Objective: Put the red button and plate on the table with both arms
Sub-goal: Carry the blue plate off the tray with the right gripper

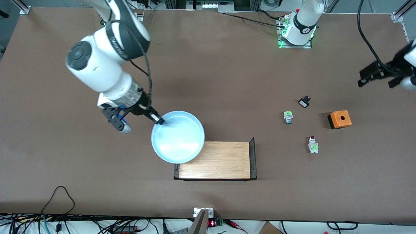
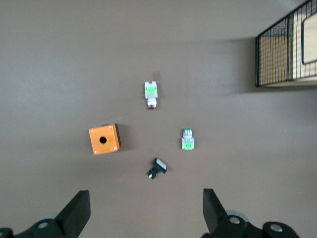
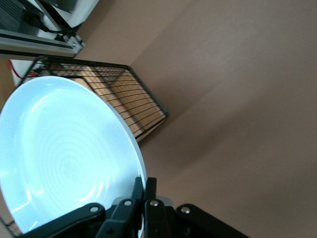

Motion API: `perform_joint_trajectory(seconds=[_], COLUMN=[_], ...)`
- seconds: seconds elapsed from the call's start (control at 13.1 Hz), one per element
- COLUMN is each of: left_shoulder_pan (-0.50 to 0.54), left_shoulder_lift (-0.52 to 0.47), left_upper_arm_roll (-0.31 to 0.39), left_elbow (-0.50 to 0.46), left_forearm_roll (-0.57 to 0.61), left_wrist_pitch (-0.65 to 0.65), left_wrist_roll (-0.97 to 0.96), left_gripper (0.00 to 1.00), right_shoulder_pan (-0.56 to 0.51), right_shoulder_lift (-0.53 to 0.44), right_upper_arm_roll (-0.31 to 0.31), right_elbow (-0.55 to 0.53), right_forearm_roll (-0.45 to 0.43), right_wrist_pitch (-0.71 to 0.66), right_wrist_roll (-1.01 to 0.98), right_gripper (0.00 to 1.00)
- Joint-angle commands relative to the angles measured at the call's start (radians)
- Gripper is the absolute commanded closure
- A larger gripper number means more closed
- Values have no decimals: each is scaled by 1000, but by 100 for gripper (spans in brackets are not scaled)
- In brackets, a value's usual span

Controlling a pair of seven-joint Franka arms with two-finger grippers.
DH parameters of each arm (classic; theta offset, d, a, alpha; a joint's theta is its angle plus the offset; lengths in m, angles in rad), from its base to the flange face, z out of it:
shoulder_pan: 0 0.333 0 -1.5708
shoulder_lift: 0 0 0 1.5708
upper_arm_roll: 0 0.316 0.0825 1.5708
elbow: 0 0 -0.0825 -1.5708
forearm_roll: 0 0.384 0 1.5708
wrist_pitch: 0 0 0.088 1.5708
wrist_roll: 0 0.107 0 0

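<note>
On the matte brown table [image 1: 208, 71] we see the smooth, round, pale-blue plate [image 1: 178, 136], its rim pinched by the right gripper [image 1: 159, 121] over the wooden rack [image 1: 216, 160]. The red-capped button [image 1: 313, 144] lies on the table toward the left arm's end, where the left gripper [image 1: 377, 78] hangs wide.

Bare table [image 1: 227, 84] surrounds the clustered switches; rack [image 1: 216, 160] stands apart.

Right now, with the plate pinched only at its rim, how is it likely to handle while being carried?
The plate looks rigid and glossy, so it could slip or swing in the right gripper, which is shut on one edge of the rim. Held off-centre above the wooden rack, it probably wants to tilt downward. It looks hard and could chip if dropped.
</note>
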Motion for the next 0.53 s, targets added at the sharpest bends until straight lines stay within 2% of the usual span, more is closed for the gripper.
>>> perform_joint_trajectory(seconds=[0.0, 0.15, 0.31, 0.46], left_shoulder_pan=[-11, -8, -10, -16], left_shoulder_lift=[-116, -114, -101, -52], left_upper_arm_roll=[28, 36, 37, 45], left_elbow=[-158, -172, -180, -146], left_forearm_roll=[27, 27, 20, 19], left_wrist_pitch=[17, 16, 23, 23], left_wrist_roll=[8, 16, 14, 10], left_gripper=[0, 0, 0, 0], right_shoulder_pan=[-50, -87, -136, -196], right_shoulder_lift=[-51, -72, -96, -120], right_upper_arm_roll=[7, 7, 7, 8], right_elbow=[-52, -92, -139, -185], right_forearm_roll=[-3, -98, -109, -109], right_wrist_pitch=[-86, -111, -113, -114], right_wrist_roll=[-167, -278, -341, -428], right_gripper=[100, 100, 100, 100])
